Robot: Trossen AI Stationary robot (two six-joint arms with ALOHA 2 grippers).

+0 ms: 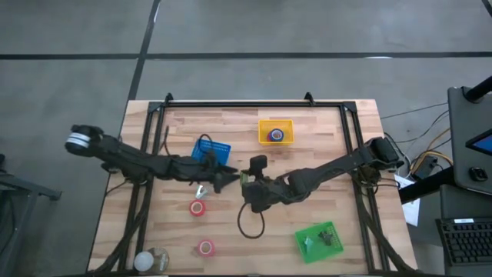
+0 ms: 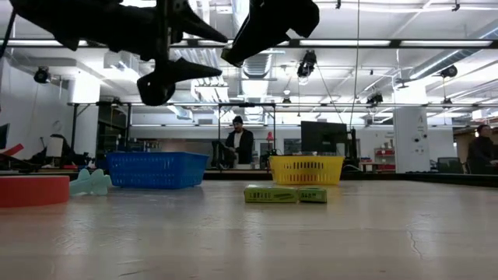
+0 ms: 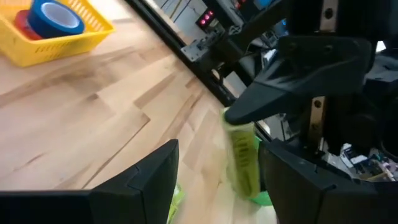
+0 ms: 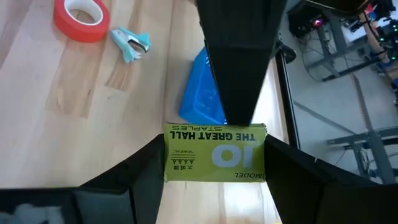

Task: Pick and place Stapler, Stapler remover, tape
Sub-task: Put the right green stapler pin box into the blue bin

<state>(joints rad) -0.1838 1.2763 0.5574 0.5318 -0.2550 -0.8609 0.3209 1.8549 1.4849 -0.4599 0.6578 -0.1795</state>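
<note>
Staple box in the air, held between right end effector fingers.

Both grippers crowded over mid-table, left gripper and right gripper nearly meeting above the green staple box, blue basket just behind them, yellow basket farther back, open wood toward the front right, green basket at that corner

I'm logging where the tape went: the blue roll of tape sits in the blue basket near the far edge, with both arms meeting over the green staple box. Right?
Not quite. The blue roll of tape sits in the yellow basket, as the high view shows. Both arms do meet over the green staple box.
</note>
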